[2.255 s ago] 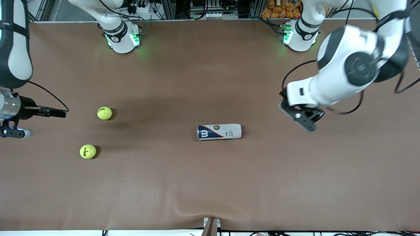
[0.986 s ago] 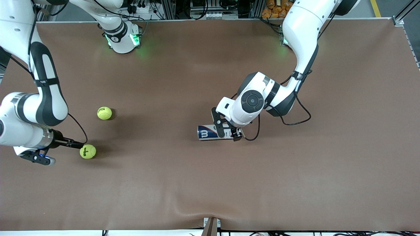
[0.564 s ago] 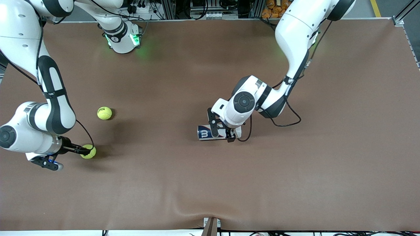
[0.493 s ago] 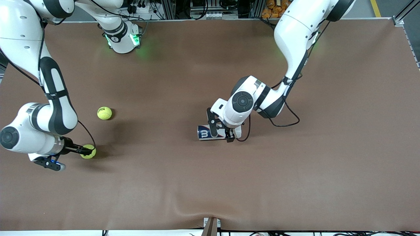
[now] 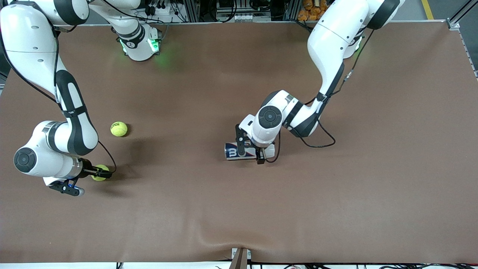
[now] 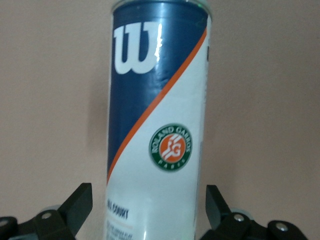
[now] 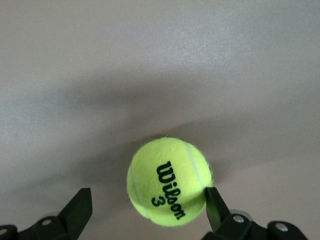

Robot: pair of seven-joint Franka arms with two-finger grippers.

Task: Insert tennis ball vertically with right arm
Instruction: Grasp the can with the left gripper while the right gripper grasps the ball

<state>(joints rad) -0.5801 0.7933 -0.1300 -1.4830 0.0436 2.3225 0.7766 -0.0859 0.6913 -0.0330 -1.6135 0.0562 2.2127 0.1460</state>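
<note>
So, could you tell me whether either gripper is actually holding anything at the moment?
Nothing is held. The right gripper is open around a tennis ball; the left gripper is open astride the ball can.

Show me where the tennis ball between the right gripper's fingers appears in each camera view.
Front view: tennis ball at the right arm's end of the table, between the right gripper fingers.
Right wrist view: same ball, Wilson 3 print showing.
Left wrist view: not in it.
Shared landmark: brown table.

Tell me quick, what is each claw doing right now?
Left gripper: open, fingers straddling the lying ball can, not gripping it.
Right gripper: open around the nearer tennis ball, not closed on it.
</note>
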